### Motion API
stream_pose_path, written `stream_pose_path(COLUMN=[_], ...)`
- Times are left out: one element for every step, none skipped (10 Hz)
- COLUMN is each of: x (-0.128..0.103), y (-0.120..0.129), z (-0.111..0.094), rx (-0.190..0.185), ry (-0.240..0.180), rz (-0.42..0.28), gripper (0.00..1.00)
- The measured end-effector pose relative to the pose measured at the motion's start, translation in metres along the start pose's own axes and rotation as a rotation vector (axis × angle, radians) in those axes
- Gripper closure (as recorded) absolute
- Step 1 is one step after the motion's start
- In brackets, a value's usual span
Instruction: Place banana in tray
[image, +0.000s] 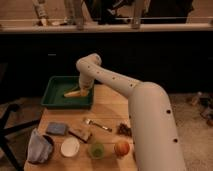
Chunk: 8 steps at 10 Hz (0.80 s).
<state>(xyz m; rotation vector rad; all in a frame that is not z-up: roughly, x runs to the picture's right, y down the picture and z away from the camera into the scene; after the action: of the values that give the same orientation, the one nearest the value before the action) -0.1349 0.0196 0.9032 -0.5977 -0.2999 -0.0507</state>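
The dark green tray (54, 86) sits at the table's back left. The pale yellow banana (73, 93) lies over the tray's right half, low above its floor or touching it; I cannot tell which. My gripper (85, 91) is at the banana's right end, over the tray's right side, and looks shut on it. The white arm (120, 85) comes in from the lower right and leaves the gripper in view.
On the wooden table in front of the tray lie a fork (98, 125), a blue sponge (56, 128), a brown bar (80, 133), a white disc (70, 147), a green cup (96, 149), an orange fruit (121, 148) and a grey cloth (37, 147). A dark counter runs behind.
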Motion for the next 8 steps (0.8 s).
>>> stream_pose_path(x=[-0.002,-0.005,-0.006,-0.004,-0.007,-0.011,-0.012,-0.012], y=[-0.004,-0.006,-0.009,-0.011,-0.012,-0.012,-0.012,-0.012], z=[0.003,0.004,0.006,0.008,0.01,0.012,0.012,0.012], rx=[0.001,0.002,0.003,0.002,0.0,-0.002,-0.004,-0.003], ry=[-0.009,-0.017,-0.03,-0.037,-0.044,-0.051,-0.055,-0.055], rz=[0.007,0.01,0.022,0.033,0.035,0.036,0.035,0.034], gripper=[1.0,1.0,1.0,1.0,1.0,1.0,1.0,0.99])
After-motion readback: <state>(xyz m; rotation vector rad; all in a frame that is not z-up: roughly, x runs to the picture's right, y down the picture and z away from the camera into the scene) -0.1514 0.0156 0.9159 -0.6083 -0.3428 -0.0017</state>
